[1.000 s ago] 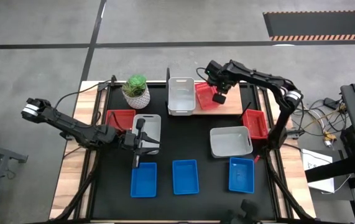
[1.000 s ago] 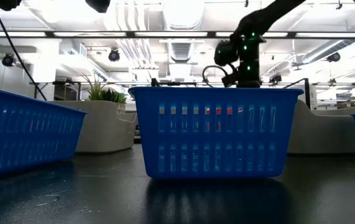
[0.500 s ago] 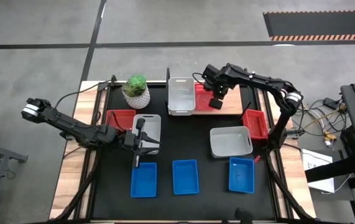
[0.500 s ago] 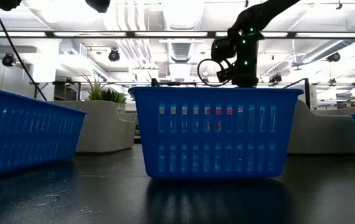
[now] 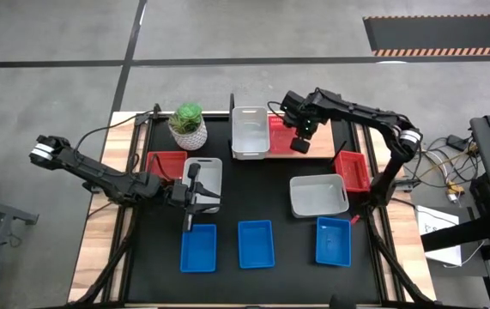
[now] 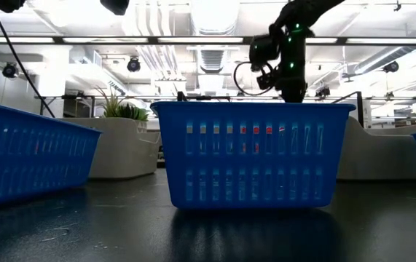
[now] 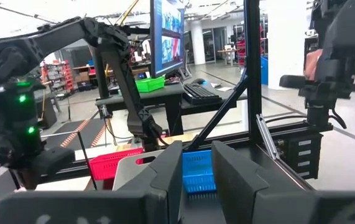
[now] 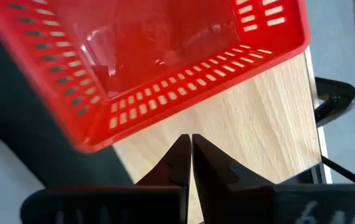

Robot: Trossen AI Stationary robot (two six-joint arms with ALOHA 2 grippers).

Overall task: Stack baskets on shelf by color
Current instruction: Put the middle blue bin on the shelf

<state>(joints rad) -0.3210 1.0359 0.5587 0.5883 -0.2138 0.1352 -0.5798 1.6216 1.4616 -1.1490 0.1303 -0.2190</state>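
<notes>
A red basket (image 5: 281, 133) stands by its bottom on the light-brown shelf (image 5: 322, 144), next to a white-grey basket (image 5: 250, 131). My right gripper (image 5: 300, 144) is shut and empty above the bare board, just off the red basket's right side. It also shows in the right wrist view (image 8: 190, 142) with the red basket (image 8: 165, 56) and the board (image 8: 258, 118). My left gripper (image 5: 195, 194) hovers level over a white-grey basket (image 5: 207, 176) on the table. Its fingers (image 7: 197, 171) are a narrow gap apart with nothing between them.
On the black table stand a red basket at the left (image 5: 166, 161), a red one at the right (image 5: 352, 170), a white-grey one (image 5: 317, 196) and three blue ones (image 5: 198, 247) (image 5: 255, 244) (image 5: 334, 240) along the near edge. A plant pot (image 5: 188, 126) stands far left.
My right gripper has drawn a little away from the red basket's right side toward the table's near edge, and its wrist has turned. The red basket stays on the shelf.
</notes>
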